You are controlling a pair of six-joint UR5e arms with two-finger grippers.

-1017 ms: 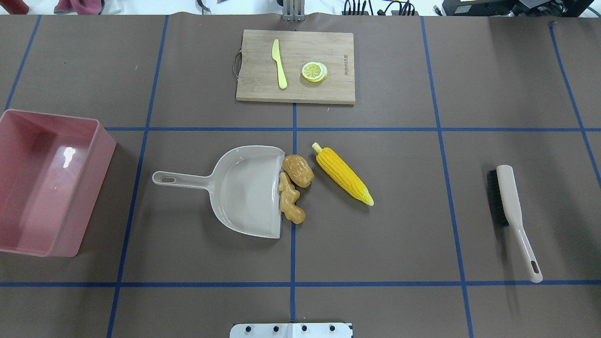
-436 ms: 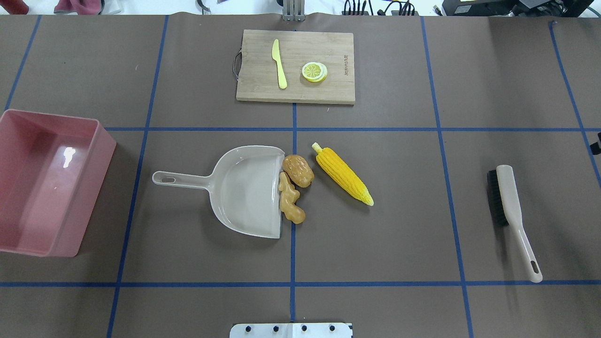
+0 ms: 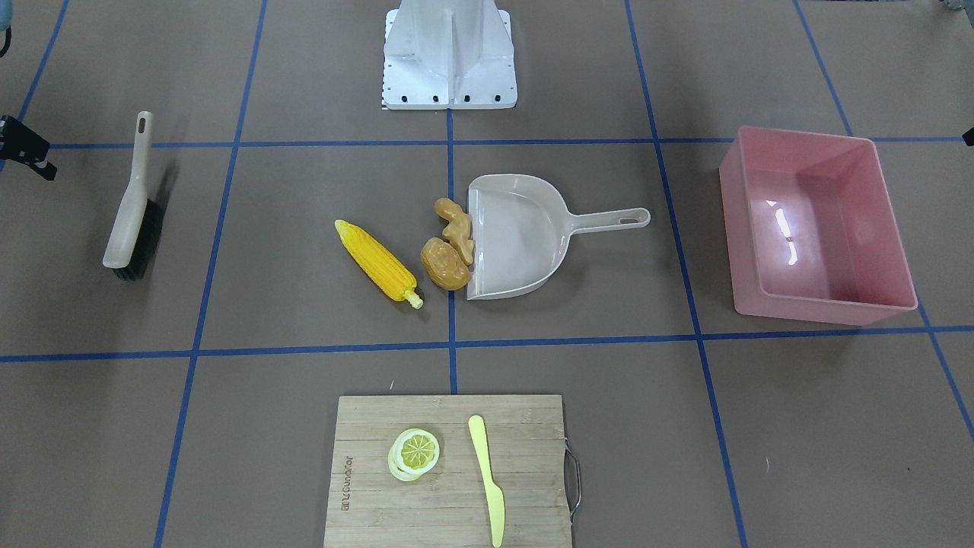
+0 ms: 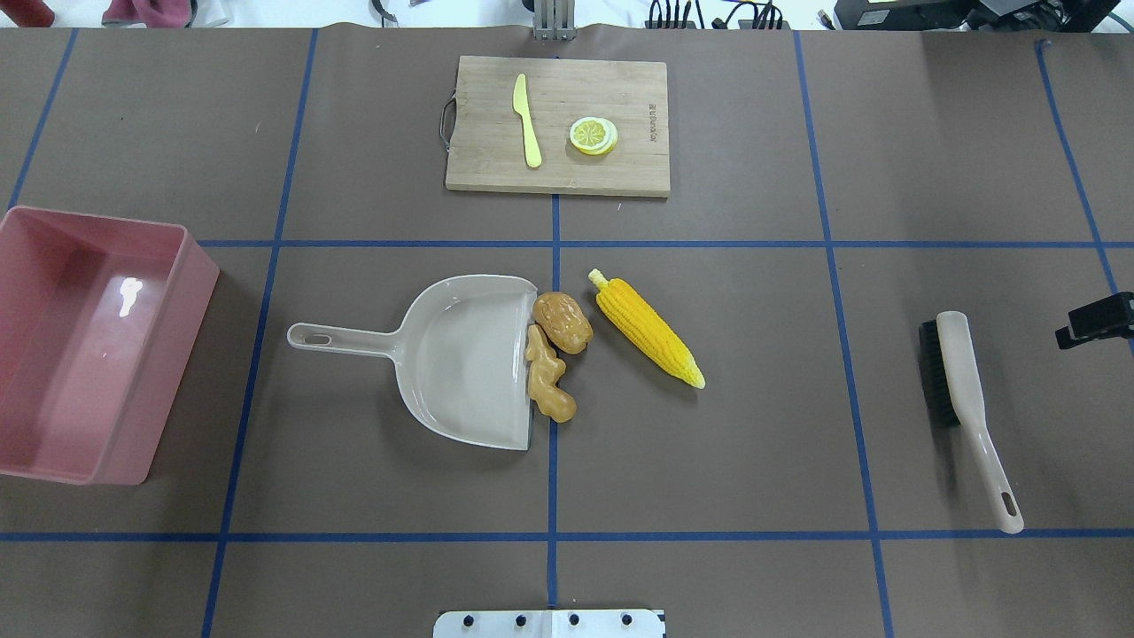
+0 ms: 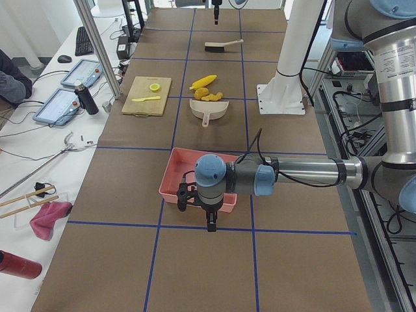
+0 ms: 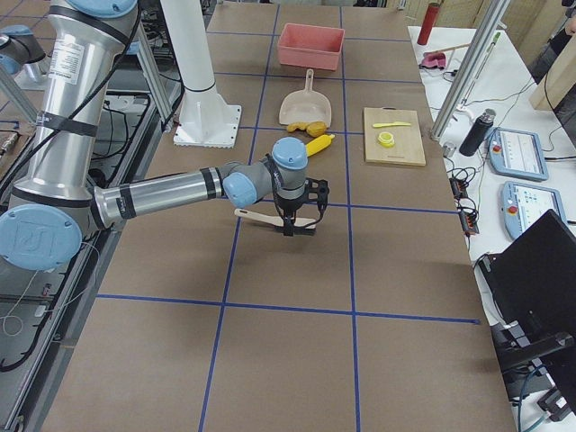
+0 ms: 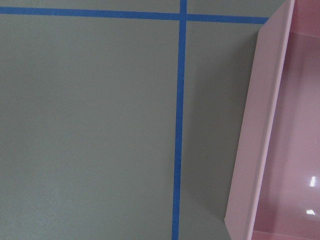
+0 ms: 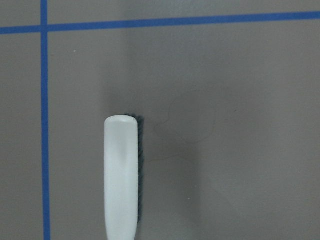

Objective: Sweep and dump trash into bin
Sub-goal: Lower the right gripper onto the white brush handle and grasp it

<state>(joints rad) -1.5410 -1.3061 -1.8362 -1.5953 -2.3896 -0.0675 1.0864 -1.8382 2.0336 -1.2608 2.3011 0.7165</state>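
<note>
The trash lies mid-table: a yellow corn cob, a tan ginger piece and a golden-brown potato lump, the last two at the mouth of the beige dustpan. The pink bin stands at the left edge. My right gripper shows only partly at the right edge, just right of the brush; I cannot tell if it is open. The right wrist view shows the brush's pale back below. My left gripper hangs by the bin's outer end; I cannot tell its state. The left wrist view shows the bin's wall.
A wooden cutting board at the far side carries a pale yellow knife and a lemon slice. The robot's white base plate sits at the near edge. Blue tape lines cross the brown table.
My right gripper has come into the overhead view from the right edge and moved left toward the brush. The trash, dustpan, brush and bin have not moved.
</note>
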